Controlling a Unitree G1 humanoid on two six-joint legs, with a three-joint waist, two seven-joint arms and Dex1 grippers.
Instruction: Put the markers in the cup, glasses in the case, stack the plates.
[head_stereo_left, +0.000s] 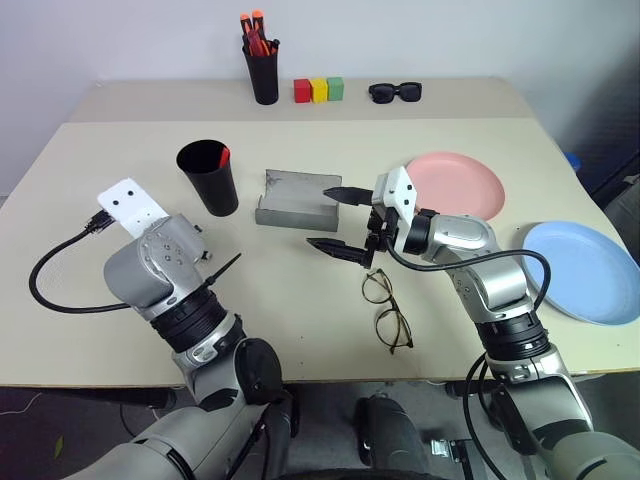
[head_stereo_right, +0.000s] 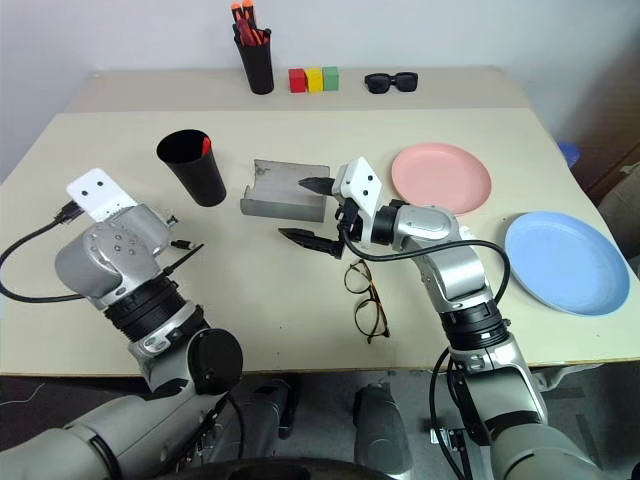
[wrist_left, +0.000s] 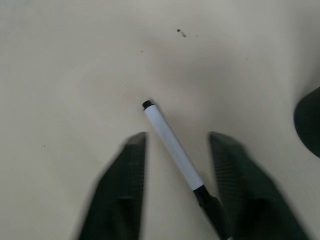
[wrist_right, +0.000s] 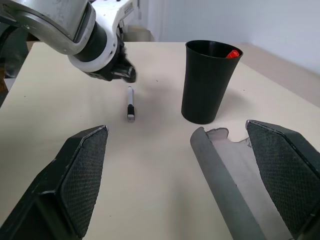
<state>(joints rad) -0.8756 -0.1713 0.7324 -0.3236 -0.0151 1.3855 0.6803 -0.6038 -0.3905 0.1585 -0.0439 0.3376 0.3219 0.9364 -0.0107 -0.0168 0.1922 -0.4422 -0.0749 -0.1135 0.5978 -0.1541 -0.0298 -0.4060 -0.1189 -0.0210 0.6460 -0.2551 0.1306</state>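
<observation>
Down on the beige counter (head_stereo_left: 300, 290), my left pincer (wrist_left: 177, 165) hangs just above the white marker (wrist_left: 172, 147), its two black fingers (wrist_left: 120, 185) parted on either side of the barrel and not touching it. That marker lies flat, near the black cup (head_stereo_left: 210, 175). Inside the cup stands the red-capped marker (wrist_right: 231, 53), its cap showing at the rim.

My right pincer (head_stereo_left: 335, 220) is spread wide and holds nothing. It points sideways toward my left, hovering beside the grey case (head_stereo_left: 295, 200), which lies open near the cup. The wire-frame glasses (head_stereo_left: 388, 305) rest on the counter, nearer to me than that pincer.

To my right sit the pink plate (head_stereo_left: 455, 185) and the blue plate (head_stereo_left: 585, 270), apart, unstacked.

Along the far edge stand a black pen holder (head_stereo_left: 262, 65) with orange-tipped markers, three coloured blocks (head_stereo_left: 318, 90) and black sunglasses (head_stereo_left: 395, 92).
</observation>
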